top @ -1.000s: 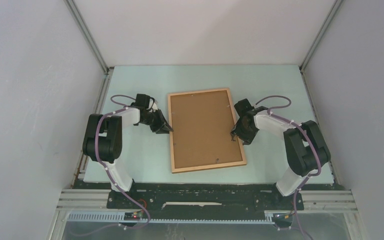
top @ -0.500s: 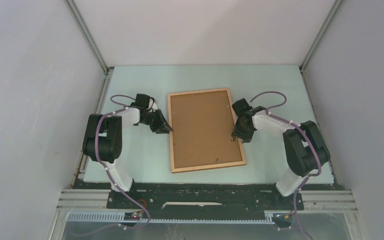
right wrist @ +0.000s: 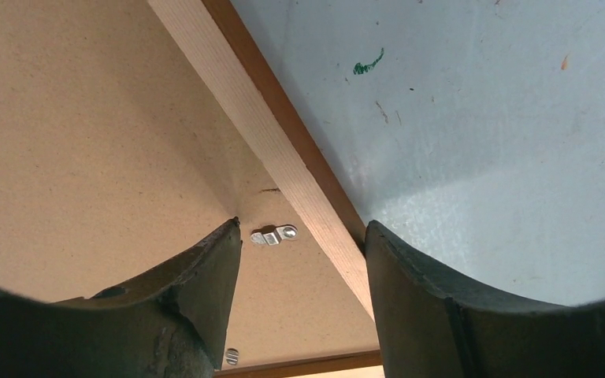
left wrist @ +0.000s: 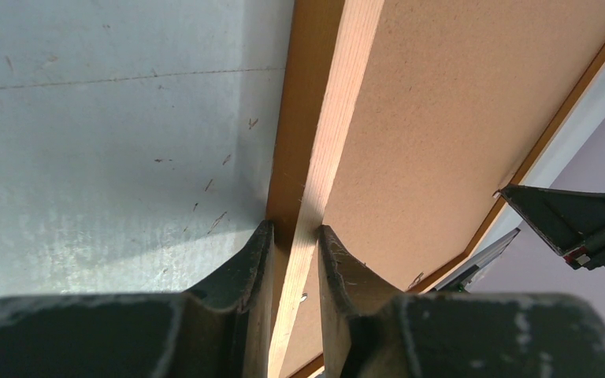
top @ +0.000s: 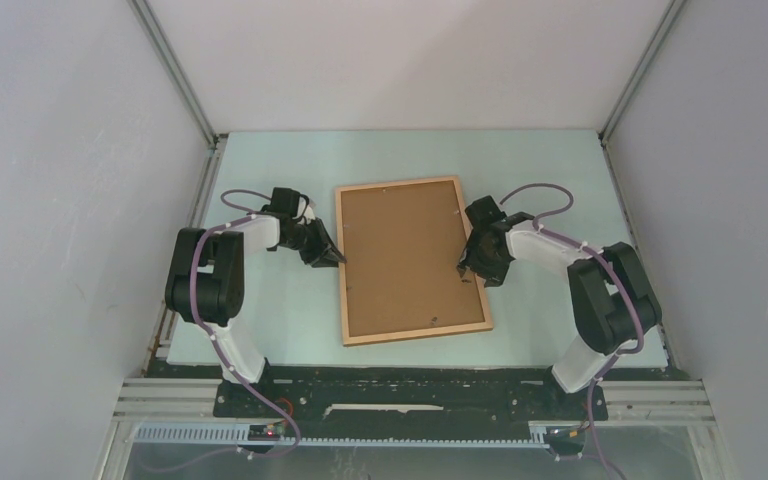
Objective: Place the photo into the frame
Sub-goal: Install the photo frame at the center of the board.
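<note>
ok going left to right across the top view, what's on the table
left gripper, jaws shut on the left rail → frame, lying back up → right gripper, jaws open astride the right rail

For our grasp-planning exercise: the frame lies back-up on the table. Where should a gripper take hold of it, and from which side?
Take a long side rail of the frame, coming down from above, one finger outside, one on the back panel. Lying flat on the table, it offers only those thin raised rails as opposing faces.
</note>
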Controlling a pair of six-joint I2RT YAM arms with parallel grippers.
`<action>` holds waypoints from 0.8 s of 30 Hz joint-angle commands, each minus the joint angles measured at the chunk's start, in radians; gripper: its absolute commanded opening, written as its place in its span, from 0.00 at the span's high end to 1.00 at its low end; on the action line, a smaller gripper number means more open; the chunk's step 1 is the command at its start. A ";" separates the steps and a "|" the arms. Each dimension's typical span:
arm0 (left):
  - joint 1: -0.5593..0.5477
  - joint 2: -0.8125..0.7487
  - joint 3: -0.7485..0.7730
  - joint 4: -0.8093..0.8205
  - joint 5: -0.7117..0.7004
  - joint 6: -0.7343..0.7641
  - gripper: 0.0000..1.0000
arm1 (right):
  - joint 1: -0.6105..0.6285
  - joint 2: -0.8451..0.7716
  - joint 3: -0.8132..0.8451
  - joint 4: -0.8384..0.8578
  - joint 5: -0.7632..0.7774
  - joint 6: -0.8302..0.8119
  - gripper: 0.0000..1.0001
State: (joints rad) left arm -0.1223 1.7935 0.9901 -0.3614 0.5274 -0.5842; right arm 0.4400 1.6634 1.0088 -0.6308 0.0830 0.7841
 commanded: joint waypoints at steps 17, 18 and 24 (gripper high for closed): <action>-0.004 -0.011 -0.008 0.031 0.016 -0.010 0.83 | 0.054 0.055 0.001 -0.030 0.005 0.007 0.46; -0.004 -0.011 -0.009 0.030 0.016 -0.010 0.83 | 0.057 0.053 0.000 -0.028 0.000 -0.002 0.47; -0.004 -0.011 -0.009 0.030 0.015 -0.010 0.83 | 0.074 0.040 0.000 -0.017 -0.007 -0.086 0.51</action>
State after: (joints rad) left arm -0.1223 1.7935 0.9901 -0.3614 0.5278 -0.5842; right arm 0.4622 1.6848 1.0149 -0.6388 0.1238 0.7460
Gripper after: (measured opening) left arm 0.254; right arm 0.559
